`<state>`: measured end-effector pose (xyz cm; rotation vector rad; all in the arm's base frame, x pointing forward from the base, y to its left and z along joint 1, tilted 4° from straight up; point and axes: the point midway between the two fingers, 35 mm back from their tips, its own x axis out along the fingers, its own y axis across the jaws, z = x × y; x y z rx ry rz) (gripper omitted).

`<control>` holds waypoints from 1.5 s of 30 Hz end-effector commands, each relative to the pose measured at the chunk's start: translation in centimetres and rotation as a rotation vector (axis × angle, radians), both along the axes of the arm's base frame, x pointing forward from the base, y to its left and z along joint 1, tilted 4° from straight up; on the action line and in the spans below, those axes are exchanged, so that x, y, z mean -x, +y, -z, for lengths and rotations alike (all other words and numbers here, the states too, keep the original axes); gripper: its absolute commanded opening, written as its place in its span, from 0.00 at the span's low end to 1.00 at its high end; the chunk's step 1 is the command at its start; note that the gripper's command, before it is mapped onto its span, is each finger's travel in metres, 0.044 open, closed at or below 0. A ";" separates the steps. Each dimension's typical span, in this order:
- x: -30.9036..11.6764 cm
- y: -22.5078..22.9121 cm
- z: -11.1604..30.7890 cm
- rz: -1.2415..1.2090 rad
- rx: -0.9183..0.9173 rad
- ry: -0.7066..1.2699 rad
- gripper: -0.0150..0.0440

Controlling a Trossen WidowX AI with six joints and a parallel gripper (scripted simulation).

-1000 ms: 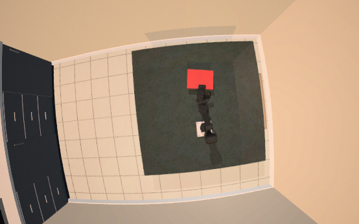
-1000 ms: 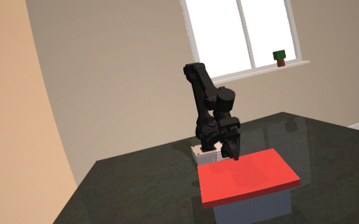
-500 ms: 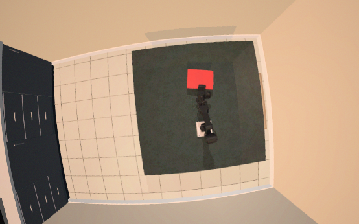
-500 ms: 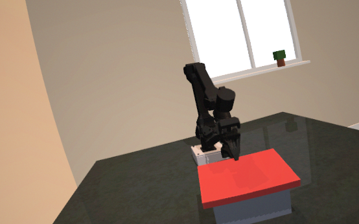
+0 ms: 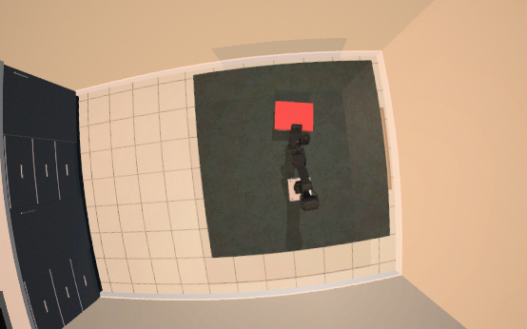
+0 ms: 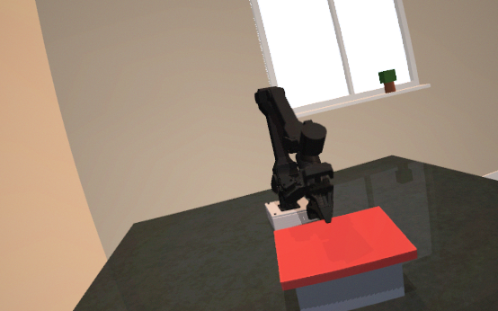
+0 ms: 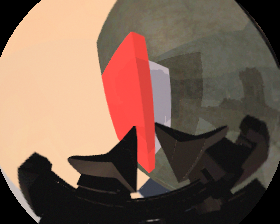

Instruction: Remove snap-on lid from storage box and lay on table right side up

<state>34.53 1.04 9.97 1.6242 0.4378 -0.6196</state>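
Note:
The flat red lid [image 5: 294, 114] [image 6: 306, 261] [image 7: 123, 85] covers the grey-blue storage box [image 6: 355, 288] [image 7: 161, 95], right side up, with its rim overhanging the box walls. My gripper [image 5: 296, 127] [image 6: 328, 220] [image 7: 144, 126] reaches down at the lid's edge nearest the arm base. It is shut on that edge, with one fingertip on each side of it in the wrist view. The box is hidden under the lid in the top view. I cannot tell whether the box bottom touches the table or whether the lid is slightly tilted on it.
The dark table [image 5: 238, 166] [image 6: 175, 256] carries the box and the arm's white base [image 5: 292, 195] [image 6: 288, 220]. The black arm [image 5: 301, 164] [image 6: 279, 117] stands between base and lid. A plant [image 6: 387, 77] stands on the window sill, away from the table.

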 end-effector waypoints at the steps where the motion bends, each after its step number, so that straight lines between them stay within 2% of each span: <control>1: -0.1 0.0 0.0 -0.004 0.000 -0.001 0.25; 25: -0.3 0.0 0.0 -0.004 0.000 -0.001 0.25; 45: -0.5 -0.3 -2.6 -0.008 0.002 -0.001 0.25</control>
